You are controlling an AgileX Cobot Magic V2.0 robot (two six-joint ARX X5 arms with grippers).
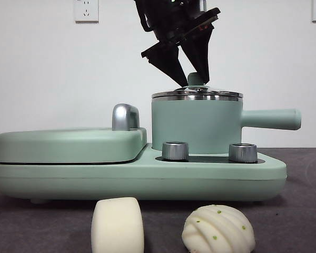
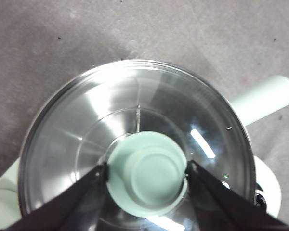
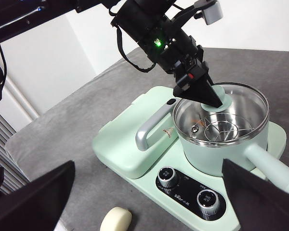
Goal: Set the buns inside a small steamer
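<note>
Mint-green is the colour of the steamer (image 1: pixel 197 124), a round pot that sits on the right half of a long cooker (image 1: pixel 137 176) with its straight handle (image 1: pixel 271 119) sticking out to the side. Its glass lid (image 2: pixel 135 139) is on, so nothing can go in yet. I think that is why the left gripper (image 2: pixel 147 169) hangs over the pot: one black jaw stands on each side of the green knob (image 2: pixel 149 173), close to it or just touching, set to lift the lid off. The right gripper (image 3: pixel 144 202) waits well away from the pot with its jaws wide apart and nothing in them. Both buns lie on the grey table (image 1: pixel 305 221), near the front of the cooker and not in the pot. One is a smooth bun (image 1: pixel 117 224) like a short roll, and the other is a round bun (image 1: pixel 218 230) with ridges and green specks; they lie a little apart. I count two buns, one steamer, one lid, two grippers and two silver dials (image 1: pixel 175 150) in front of the pot. A flat green griddle (image 1: pixel 68 145) with a shiny handle fills the cooker's left half.
</note>
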